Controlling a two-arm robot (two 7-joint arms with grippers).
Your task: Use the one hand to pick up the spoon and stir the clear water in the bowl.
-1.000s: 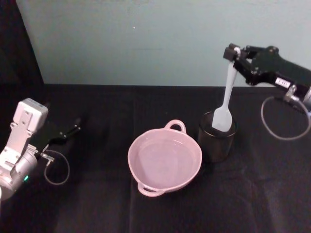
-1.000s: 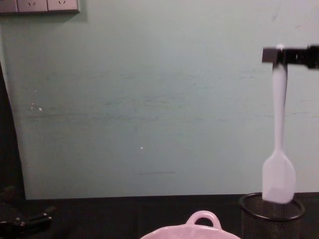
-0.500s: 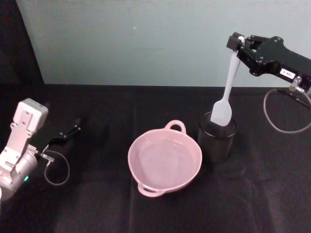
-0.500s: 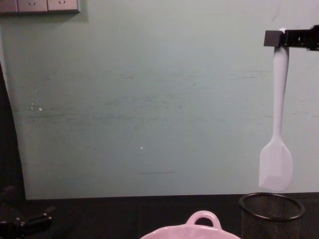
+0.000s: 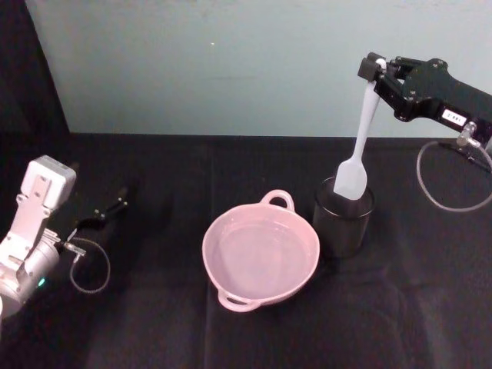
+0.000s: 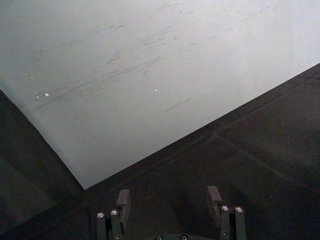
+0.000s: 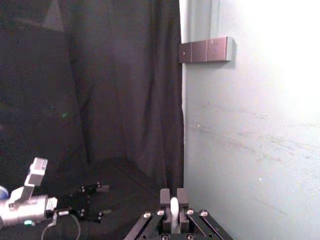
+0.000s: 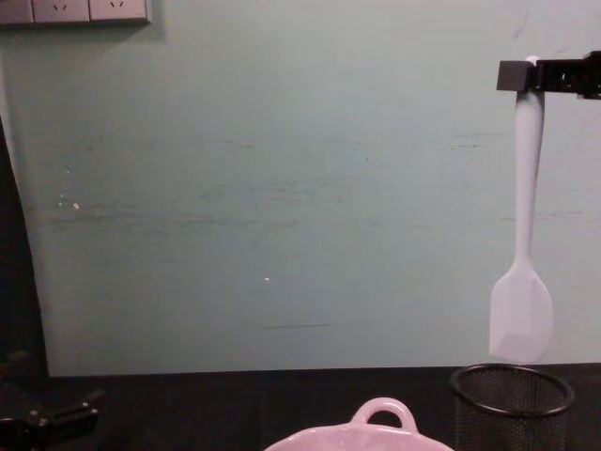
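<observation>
**A:** What does the head view give you?

**B:** My right gripper [image 5: 373,73] is clamped on the very top of the spoon [image 5: 361,138], which hangs straight down from my fingers. Its blade is over the mouth of the mesh cup [image 5: 342,227]. The bowl [image 5: 219,238] sits lower and to the left of my fingers, just beside the cup. My left gripper [image 5: 115,207] is parked far off to the left, low over the table.

**A:** And the left wrist view?

**B:** Those fingers are spread wide with nothing between them, facing the dark cloth and the pale wall.

**A:** Right wrist view?

**B:** The white handle end is squeezed between my two pads, well centred.

**A:** Chest view?

**B:** The blade's lower edge hangs just above the cup's rim, barely apart from it. I'd go up a touch before moving sideways, or the blade may catch the mesh and tip the cup. Then I'd carry it left until the bowl is right under my fingers, and lower until the blade dips in. I'd stir slowly and keep off the bowl's wall. Held this high on the handle, the blade will likely swing, so I'd move gently.
</observation>
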